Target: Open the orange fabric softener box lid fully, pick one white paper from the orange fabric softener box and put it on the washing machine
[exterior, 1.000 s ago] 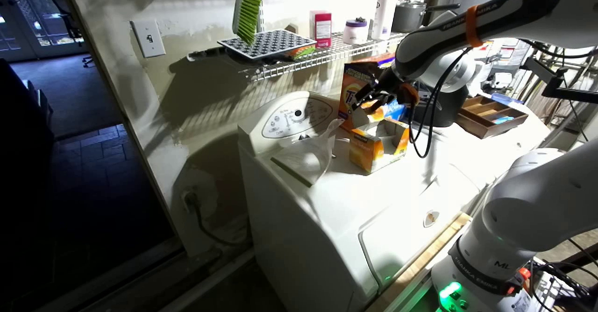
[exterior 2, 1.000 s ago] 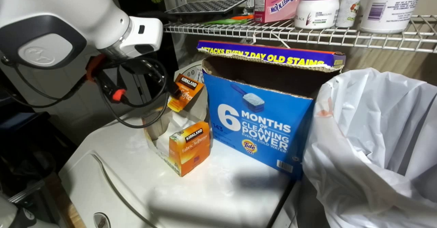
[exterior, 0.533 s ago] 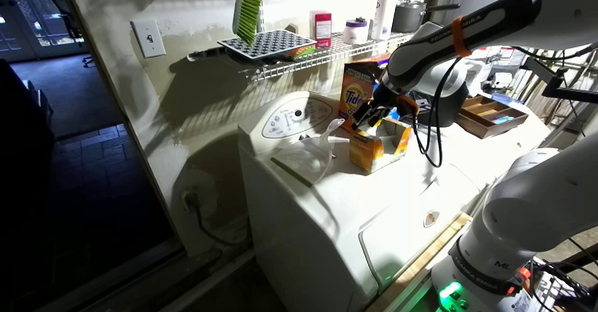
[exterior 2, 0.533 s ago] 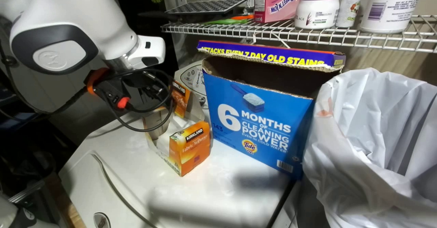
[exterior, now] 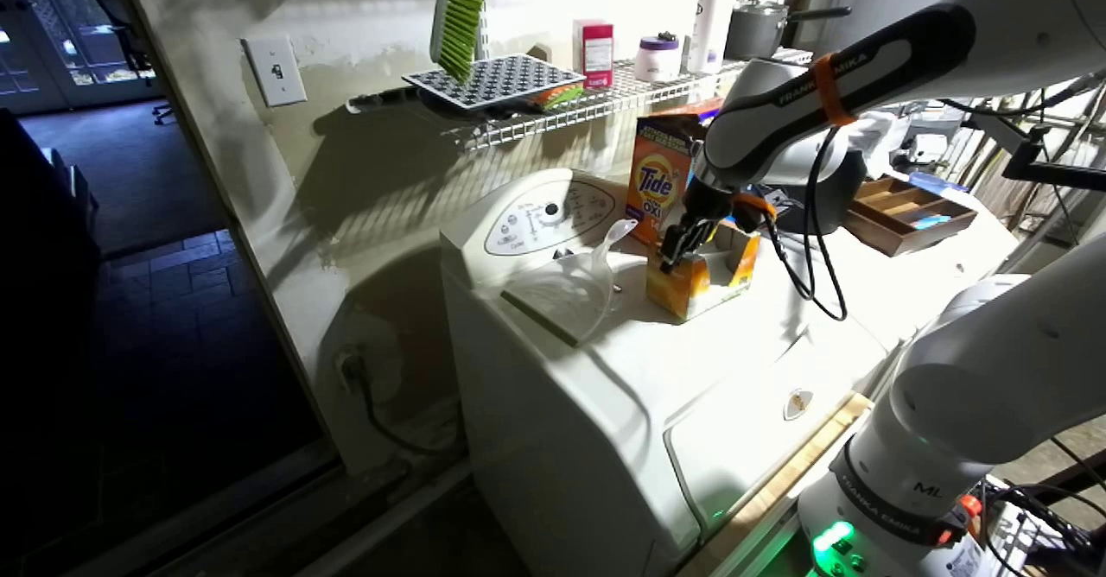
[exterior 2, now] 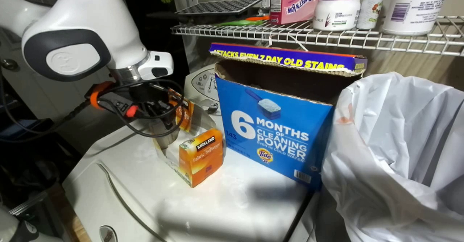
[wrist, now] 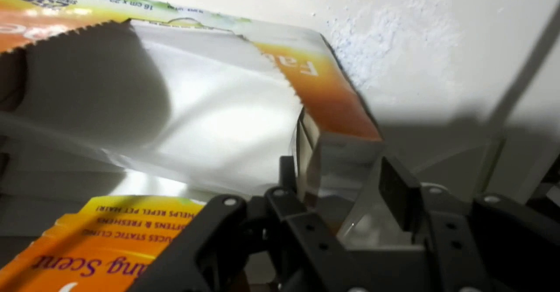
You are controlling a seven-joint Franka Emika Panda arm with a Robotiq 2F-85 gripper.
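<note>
The bench (exterior: 674, 370) is a white washer, with its panel (exterior: 553, 214) along the back edge. I give left and right as I face that panel.

My arm (exterior: 1011, 50) stands beyond the front edge and reaches over the bench toward the back edge. The wire shelf (exterior 2: 308, 37) runs above the back edge in both exterior views. The white bag (exterior 2: 366, 155) stands off the right edge, beside the Tide carton (exterior 2: 268, 133). That carton stands upright at the back edge, near the right back corner, its top open. The clear dustpan (exterior: 566, 292) lies along the left edge, near the left back corner.

The orange box (exterior 2: 203, 158) sits upright on the bench, in front of the Tide carton, nearer the back edge than the front edge. My hand (wrist: 339, 182) is at the end of the box that faces the left edge. Its fingers (wrist: 396, 191) stand apart; in the wrist view the end wall of the box shows between them. Whether either finger touches that wall I cannot tell.

In an exterior view the lid (exterior 2: 185, 115) stands raised and tilted at the side of the box toward the back edge, near my hand; the wrist view shows its printed face. The box's opening, with a toothed rim, is uncovered; how fully the lid is folded back I cannot tell. White paper (wrist: 236, 121) shows inside the box, below the rim; the number of sheets I cannot tell.
</note>
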